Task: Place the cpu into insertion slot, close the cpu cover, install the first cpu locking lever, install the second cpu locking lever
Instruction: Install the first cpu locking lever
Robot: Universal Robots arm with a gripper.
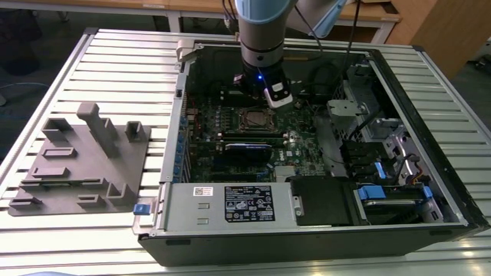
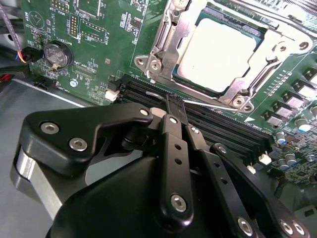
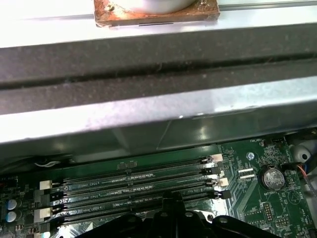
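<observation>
My gripper hangs inside the open computer case, low over the green motherboard. Its fingers are drawn together to a narrow stance, and I see nothing clamped between them. The black memory slots lie directly under the fingertips. Just beyond the tips sits the insertion slot, with its silver rim showing around the load.

Status, judged from the second wrist view:

1. The cpu is seated in the slot, metal top facing up. Done.
2. The cpu cover lies flat over the chip's edges and appears closed. Done.
3. A thin silver locking lever runs along the socket edge nearest my fingertips, touching them or just beside them. I cannot tell whether it is hooked down, so I rate this step as in hand.
4. I cannot tell the state of the lever on the socket's far side from my tips. I count it as left to do.
</observation>
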